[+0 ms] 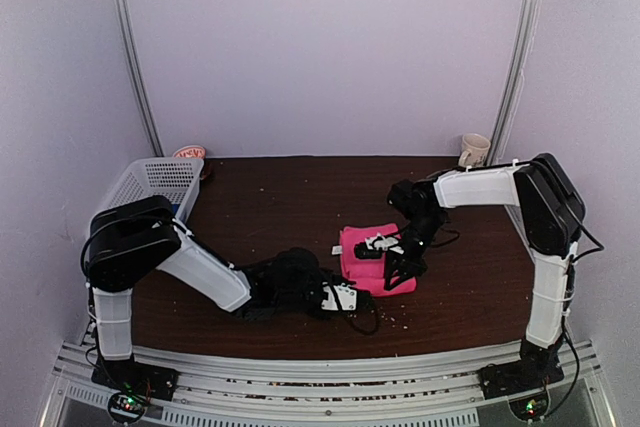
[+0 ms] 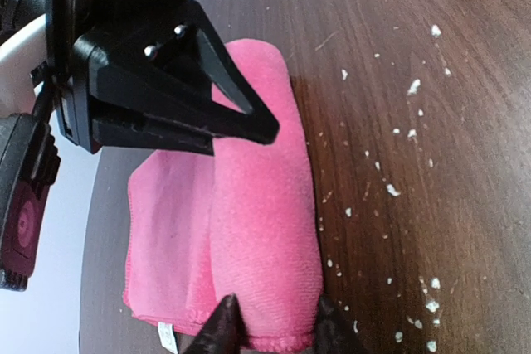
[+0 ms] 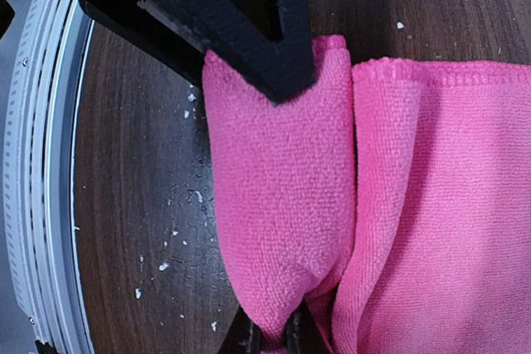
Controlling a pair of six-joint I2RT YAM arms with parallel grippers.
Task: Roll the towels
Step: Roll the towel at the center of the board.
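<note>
Part-rolled towel [image 2: 261, 205] lies lengthwise between both arms. Right jaws clamp one end; left jaws straddle the other, grip undeterminable.

Free room, overhead view: bare table [image 1: 300, 192] across the upper middle and centre-left, plus a strip right of centre.
Obstacles:
- basket [image 1: 160, 179], upper left
- mug [image 1: 474, 150], upper right
- pink towel [image 1: 375, 247], centre, with the left gripper [image 1: 360, 295] at its lower edge and the right gripper [image 1: 398, 272] on it
- both arms reaching in from the sides
</note>
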